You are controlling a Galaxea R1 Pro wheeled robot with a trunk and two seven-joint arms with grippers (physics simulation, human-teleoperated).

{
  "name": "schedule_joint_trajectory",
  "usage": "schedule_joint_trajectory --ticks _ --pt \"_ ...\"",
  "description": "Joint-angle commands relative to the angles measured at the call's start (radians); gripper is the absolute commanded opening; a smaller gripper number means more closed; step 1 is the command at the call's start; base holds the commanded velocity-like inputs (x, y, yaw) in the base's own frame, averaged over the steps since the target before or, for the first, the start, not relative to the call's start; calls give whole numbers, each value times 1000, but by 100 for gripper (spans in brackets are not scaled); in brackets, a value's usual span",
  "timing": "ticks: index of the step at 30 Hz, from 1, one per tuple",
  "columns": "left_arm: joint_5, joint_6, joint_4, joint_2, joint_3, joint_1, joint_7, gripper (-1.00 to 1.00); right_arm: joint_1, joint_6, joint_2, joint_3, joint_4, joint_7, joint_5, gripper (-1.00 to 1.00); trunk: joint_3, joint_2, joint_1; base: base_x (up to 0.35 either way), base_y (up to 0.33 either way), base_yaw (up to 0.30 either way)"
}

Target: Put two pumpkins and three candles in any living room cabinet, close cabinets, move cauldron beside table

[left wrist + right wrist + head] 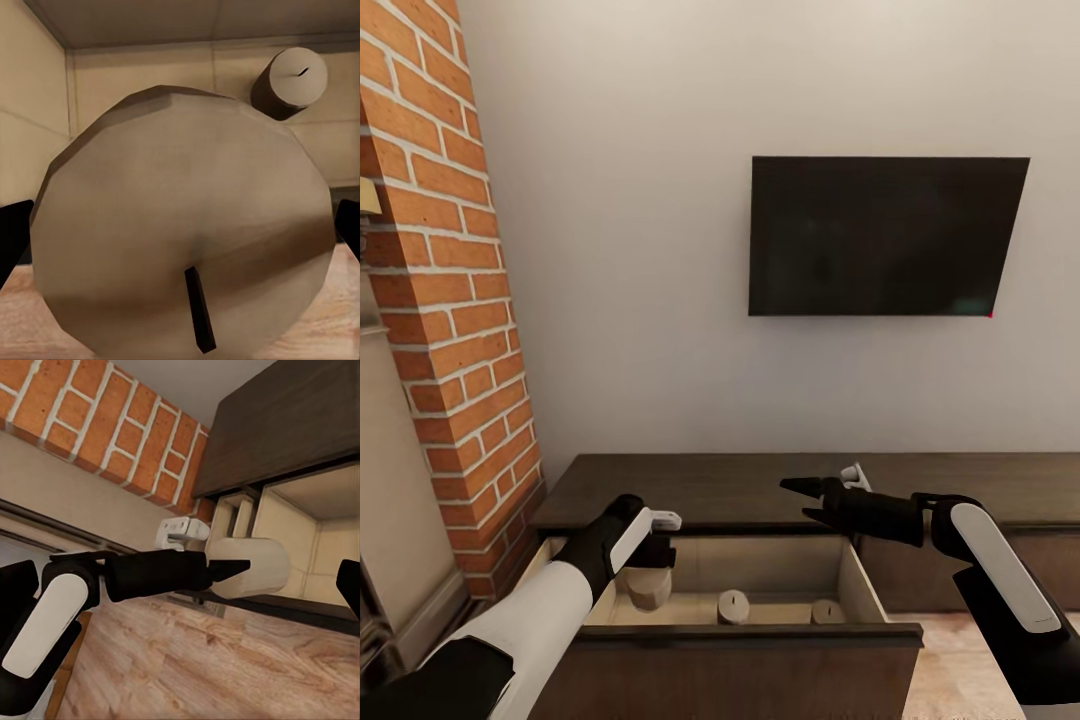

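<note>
Stubby pale cream cylindrical candle clamped between left gripper fingers, hovering over open pale beige drawer of long dark-brown wood cabinet. 2 more cream candles upright on drawer floor. Right gripper spread open, empty, above cabinet top.

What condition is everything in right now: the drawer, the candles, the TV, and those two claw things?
Cabinet drawer: pulled open.
Candle in the left end effector: gripped, held over the drawer's left part, not yet set down.
Two candles: standing upright on the drawer floor.
Left end effector: shut on a candle.
Right end effector: open, empty, above the cabinet top.
TV: dark screen, mounted on the wall.
</note>
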Motion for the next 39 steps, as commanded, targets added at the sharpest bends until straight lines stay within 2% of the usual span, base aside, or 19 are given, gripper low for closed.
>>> schedule_joint_trajectory --ticks 1,14,27,39 --pt "10 1 -3 1 -6 -1 9 -100 -1 0 0 1 -1 -10 -11 100 -4 -8 4 0 0 0" --pt "10 -12 -6 1 -7 -1 9 -100 -1 0 -2 1 -1 -11 -10 100 -45 -99 54 0 0 0" --pt "10 -16 -8 1 -6 -1 9 -100 -1 0 -2 1 -1 -10 -11 100 -45 -99 54 7 0 0" --pt "10 -16 -8 0 -7 -1 9 -100 -1 0 -1 0 -1 -10 -11 100 -45 -99 54 166 13 0"
